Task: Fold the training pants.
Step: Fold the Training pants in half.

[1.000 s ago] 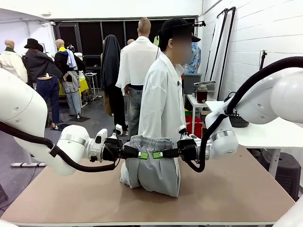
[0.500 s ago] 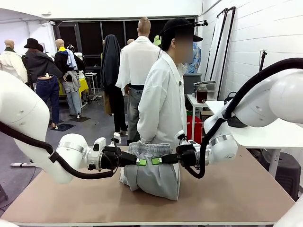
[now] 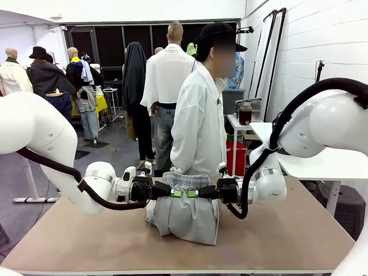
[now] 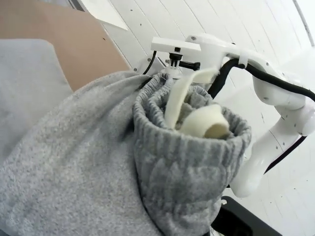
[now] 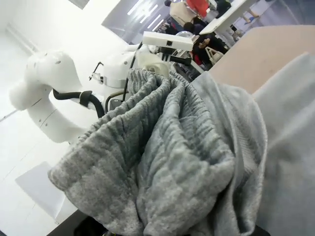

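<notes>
Training pants (image 3: 185, 208) hang bunched between my two arms over the middle of the desk (image 3: 287, 236), waistband up, lower fabric resting in a heap on the surface. I have the left tool (image 3: 177, 193) clamped on the waistband's left end and the right tool (image 3: 194, 193) clamped on its right end, the two nearly meeting at the middle. In both wrist views the gathered elastic band sits right at the fingers. The waistband runs left to right between the tools, and the legs trail down toward me, so I judge the coming fold hinges on laying that length flat along the desk.
</notes>
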Controlling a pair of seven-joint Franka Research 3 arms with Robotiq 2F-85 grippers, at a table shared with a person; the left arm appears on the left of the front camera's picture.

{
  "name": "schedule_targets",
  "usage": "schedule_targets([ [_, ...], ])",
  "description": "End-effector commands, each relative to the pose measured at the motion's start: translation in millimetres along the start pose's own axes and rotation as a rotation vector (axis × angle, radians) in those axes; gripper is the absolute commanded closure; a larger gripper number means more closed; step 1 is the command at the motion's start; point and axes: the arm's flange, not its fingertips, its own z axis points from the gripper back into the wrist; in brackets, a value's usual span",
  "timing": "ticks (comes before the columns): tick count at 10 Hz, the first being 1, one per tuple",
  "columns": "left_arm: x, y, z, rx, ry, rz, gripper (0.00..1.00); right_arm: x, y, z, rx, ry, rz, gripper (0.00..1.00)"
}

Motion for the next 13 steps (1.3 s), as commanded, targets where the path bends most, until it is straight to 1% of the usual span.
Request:
schedule_targets([
  [1, 12, 11, 9, 0.023, 0.023, 0.043, 1.00, 10, -23, 15, -0.094, -0.033, -0.052, 1.00],
  [3, 20, 29, 9, 0.057, 0.026, 0.056, 1.00, 17, -41, 17, -0.131, -0.029, -0.069, 1.00],
  [5, 22, 43, 5, 0.072, 0.029, 0.077, 1.00, 22, -45, 18, -0.150, -0.022, -0.073, 1.00],
  [6, 23, 43, 8, 0.088, 0.028, 0.073, 1.00, 25, -42, 17, -0.174, 0.006, -0.048, 1.00],
  [7, 18, 39, -3, 0.060, -0.007, 0.049, 1.00, 11, -36, 6, -0.090, -0.002, -0.051, 1.00],
  [11, 19, 44, -4, 0.065, -0.006, 0.054, 1.00, 12, -36, 4, -0.098, 0.004, -0.048, 1.00],
  [13, 42, 51, -3, 0.076, -0.027, 0.072, 1.00, 29, -47, 3, -0.110, -0.014, -0.049, 1.00],
])
